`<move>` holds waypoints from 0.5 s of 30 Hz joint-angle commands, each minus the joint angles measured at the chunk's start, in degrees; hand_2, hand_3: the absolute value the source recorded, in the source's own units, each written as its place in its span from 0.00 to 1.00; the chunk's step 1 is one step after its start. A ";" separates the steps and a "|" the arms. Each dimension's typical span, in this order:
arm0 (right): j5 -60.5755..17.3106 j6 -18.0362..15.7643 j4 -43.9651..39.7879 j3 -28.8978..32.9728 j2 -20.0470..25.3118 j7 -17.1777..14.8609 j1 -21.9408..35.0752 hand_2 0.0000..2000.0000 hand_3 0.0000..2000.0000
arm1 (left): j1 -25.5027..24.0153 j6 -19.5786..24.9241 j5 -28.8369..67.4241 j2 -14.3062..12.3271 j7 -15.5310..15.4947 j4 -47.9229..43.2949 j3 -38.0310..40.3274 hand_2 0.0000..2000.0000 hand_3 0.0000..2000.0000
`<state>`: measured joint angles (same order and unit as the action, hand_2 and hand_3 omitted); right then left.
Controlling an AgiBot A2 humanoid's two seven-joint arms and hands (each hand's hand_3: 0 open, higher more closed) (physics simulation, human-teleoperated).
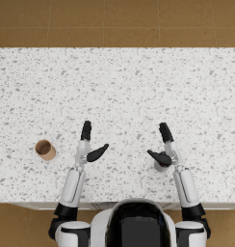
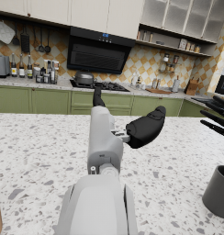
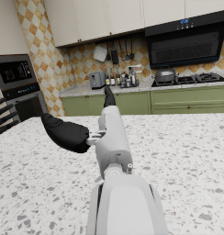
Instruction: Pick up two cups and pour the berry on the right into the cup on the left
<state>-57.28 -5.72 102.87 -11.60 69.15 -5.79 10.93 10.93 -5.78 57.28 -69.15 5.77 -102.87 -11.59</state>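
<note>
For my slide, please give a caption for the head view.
Both open hands, left hand and right hand, hover over the speckled counter; brown cup left, grey cup right.

Bright, even rendered light; soft shadows, no glare, slightly coarse.

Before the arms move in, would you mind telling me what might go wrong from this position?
The right robot hand hovers almost over the dark cup, hiding most of it in the head view; a blind descent might tip it and spill whatever is inside. The brown cup stands well outside the left robot hand, well in from the counter's front edge, so a sideways reach could knock it over.
</note>
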 commanded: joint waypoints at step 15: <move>0.00 0.00 -0.93 -1.72 0.06 0.00 0.10 0.00 0.00 | 0.10 0.00 0.00 -0.06 0.00 0.93 -1.72 0.00 0.00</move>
<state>-57.28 -4.10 102.55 -12.10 69.26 -4.15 10.83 10.83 -4.14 57.28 -69.26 4.13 -102.55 -12.10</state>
